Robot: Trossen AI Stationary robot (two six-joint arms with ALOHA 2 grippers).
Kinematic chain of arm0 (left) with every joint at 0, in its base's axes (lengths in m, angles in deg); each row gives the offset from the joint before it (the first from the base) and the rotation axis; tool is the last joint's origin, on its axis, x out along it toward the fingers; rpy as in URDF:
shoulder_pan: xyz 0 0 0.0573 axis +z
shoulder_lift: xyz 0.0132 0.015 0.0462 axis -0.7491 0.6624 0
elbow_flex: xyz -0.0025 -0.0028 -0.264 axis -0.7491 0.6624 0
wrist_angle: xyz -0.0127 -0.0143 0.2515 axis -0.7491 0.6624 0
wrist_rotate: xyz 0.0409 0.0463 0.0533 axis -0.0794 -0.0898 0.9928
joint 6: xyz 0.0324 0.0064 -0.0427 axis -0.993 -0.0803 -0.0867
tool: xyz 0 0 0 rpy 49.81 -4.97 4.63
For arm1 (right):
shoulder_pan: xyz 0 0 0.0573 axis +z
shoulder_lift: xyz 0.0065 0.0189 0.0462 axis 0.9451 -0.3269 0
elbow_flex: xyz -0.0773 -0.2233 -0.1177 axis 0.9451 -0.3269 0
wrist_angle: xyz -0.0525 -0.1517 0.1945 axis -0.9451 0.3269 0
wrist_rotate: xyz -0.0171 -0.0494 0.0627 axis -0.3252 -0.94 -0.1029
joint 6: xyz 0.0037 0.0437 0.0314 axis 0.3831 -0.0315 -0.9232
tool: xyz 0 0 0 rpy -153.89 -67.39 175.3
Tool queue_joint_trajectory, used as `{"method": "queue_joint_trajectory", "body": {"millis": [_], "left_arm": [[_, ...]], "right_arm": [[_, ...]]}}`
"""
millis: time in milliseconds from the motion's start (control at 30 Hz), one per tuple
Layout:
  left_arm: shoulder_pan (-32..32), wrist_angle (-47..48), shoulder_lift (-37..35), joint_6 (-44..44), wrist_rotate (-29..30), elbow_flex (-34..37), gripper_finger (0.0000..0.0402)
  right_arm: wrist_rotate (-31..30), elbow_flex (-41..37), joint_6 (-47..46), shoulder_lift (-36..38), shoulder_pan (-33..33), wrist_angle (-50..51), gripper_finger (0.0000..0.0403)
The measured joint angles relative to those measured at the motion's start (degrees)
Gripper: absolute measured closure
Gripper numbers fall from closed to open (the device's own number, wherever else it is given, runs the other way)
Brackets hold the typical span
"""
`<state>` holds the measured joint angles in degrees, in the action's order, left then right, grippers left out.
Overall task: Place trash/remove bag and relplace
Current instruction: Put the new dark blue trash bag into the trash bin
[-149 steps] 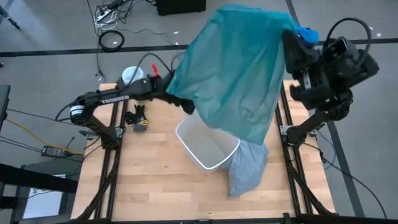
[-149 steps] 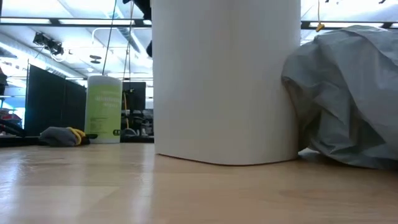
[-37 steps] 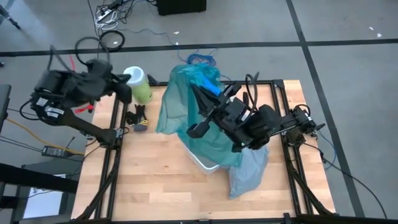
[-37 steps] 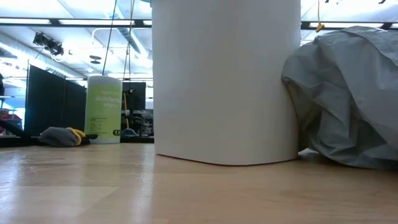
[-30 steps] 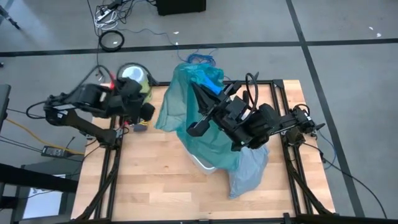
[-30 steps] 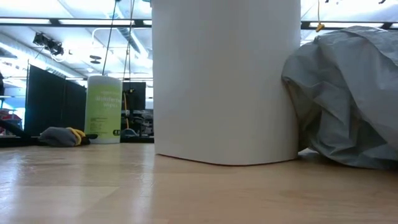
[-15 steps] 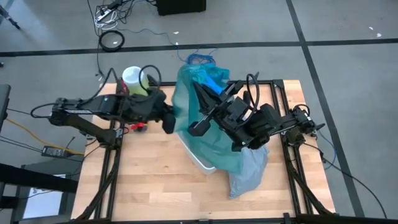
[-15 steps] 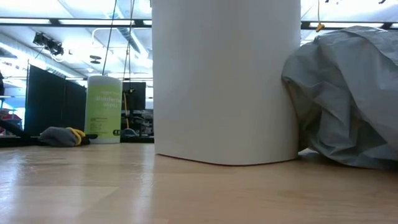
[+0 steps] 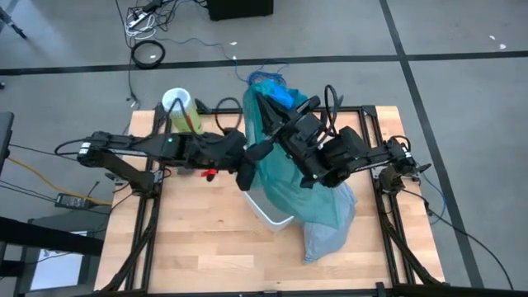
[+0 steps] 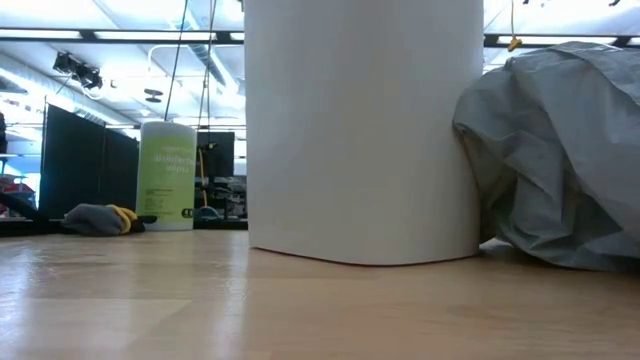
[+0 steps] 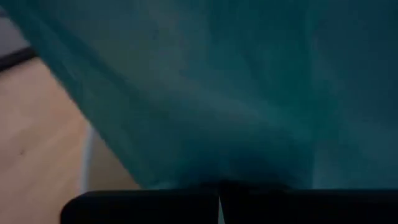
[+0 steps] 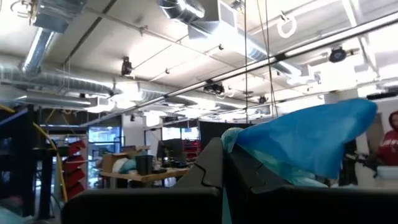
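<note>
A big white bin stands on the wooden table and fills the middle of the picture, its top cut off by the frame. Just at its right side lies the crumpled pale grey bag, which seems to touch the wall of the bin. Far toward the back left edge of the table stands a light green canister, with a grey and yellow cloth lying beside it.

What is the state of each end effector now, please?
Left end effector: closed, pressed against the green bag; a grip cannot be confirmed.
Right end effector: closed on the green bag's top.
</note>
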<state>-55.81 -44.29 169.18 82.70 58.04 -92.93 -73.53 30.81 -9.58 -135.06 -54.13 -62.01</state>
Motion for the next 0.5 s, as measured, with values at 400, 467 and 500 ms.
{"method": "queue_joint_trajectory", "body": {"millis": [400,467,500], "left_arm": [[0.5,14.8,0.8,-7.4,0.0,-1.6,0.0401],[0.6,18.8,0.2,-9.3,0.5,-4.4,0.0401],[0.6,20.6,-0.2,-10.6,1.0,-6.0,0.0401]], "right_arm": [[-2.3,0.0,-11.5,-0.1,-1.5,12.3,0.0403],[-3.1,0.0,-11.0,-0.1,-1.5,12.4,0.0403],[-3.2,0.0,-10.5,-0.1,-1.5,12.4,0.0403]]}}
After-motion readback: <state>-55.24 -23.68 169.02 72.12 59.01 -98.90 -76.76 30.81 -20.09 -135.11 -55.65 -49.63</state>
